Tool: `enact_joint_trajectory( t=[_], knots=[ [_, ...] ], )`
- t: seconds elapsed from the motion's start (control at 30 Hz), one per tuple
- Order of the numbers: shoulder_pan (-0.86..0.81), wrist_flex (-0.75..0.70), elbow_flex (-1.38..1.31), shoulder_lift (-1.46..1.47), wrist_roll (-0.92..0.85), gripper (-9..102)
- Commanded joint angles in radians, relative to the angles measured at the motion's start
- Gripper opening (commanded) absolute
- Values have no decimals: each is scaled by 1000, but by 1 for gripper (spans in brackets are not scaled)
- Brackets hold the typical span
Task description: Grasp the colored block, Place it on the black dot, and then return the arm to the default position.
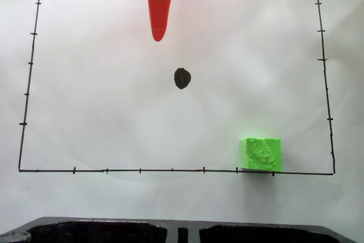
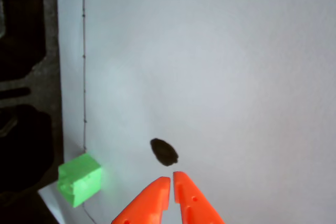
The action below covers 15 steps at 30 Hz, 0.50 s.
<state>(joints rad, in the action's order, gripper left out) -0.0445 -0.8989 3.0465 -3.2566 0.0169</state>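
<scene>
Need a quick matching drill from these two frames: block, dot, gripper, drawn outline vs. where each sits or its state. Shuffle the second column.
Things:
1. green block
2. black dot
3. gripper
4. drawn rectangle outline

Places or states:
A. bare, near the sheet's middle
B. orange, fingertips nearly together, holding nothing
C. thin black line with tick marks
D. on the outline's lower edge, near the bottom right corner in the fixed view

Pairs: 1-D, 2-A, 3-B, 4-C
</scene>
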Motion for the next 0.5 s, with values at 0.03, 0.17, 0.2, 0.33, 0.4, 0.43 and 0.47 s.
enact_joint_trajectory(
  t=[0.03,0.17,0.2,0.33,0.4,0.43,0.47],
  knots=[
    [-6,9,-5,-12,9,0],
    [-6,9,-5,-12,9,0],
    [-8,9,-5,-12,11,0],
    [-9,9,-5,-12,12,0],
    [-9,9,-5,-12,12,0],
    [-9,9,-5,-12,12,0],
    [-9,9,-5,-12,12,0]
  ],
)
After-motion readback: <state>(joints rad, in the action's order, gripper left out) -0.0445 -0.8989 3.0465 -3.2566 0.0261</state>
